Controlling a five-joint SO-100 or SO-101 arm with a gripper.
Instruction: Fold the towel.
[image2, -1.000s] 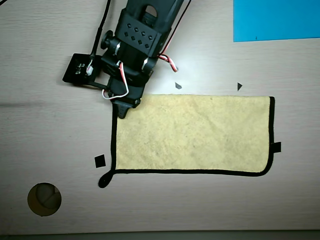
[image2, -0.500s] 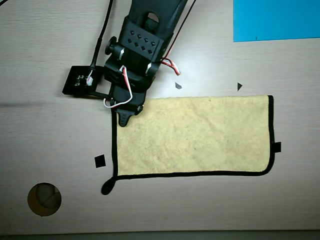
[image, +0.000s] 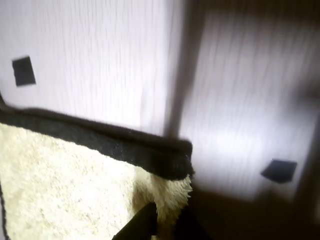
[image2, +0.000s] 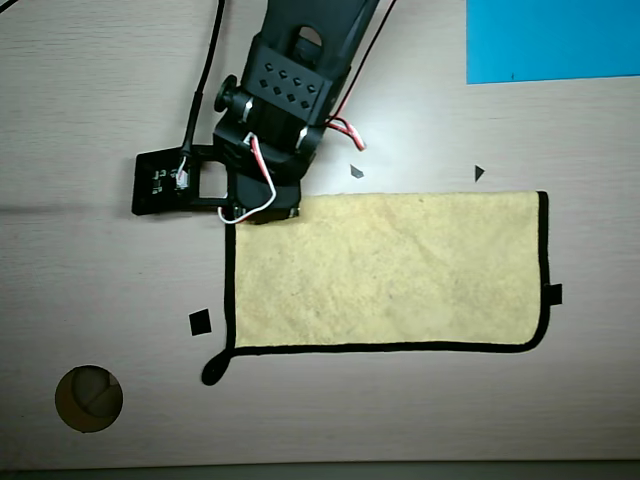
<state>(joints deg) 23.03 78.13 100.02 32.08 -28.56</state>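
Closest to my wrist cam are the dark tips of my claw (image: 167, 225), pinched together on the fluffy corner of the yellow terry towel with black edging (image: 65, 190). The pile bunches up right between the fingers and the black hem curls over just above them, so I'd say I've got a real bite on the cloth, not just a touch.

From overhead, the towel (image2: 390, 270) lies flat in the middle of the pale wood-grain worktop (image2: 100, 260), long side running left to right. My claw sits on its upper left corner, mostly hidden under my own black arm (image2: 285, 90). Grabbing a corner makes sense: it's the easiest bit to lift and drag across for a fold, probably toward the far right edge.

Around the towel there are small black tape marks (image2: 199, 322), one near the lower left and another (image2: 555, 293) touching the right hem. My guess is they mark where the towel should sit. A blue sheet (image2: 550, 40) fills the top right corner and a round hole in the worktop (image2: 88, 398) sits bottom left, both well apart from the cloth.

Main risk: the corner slipping out once I lift.
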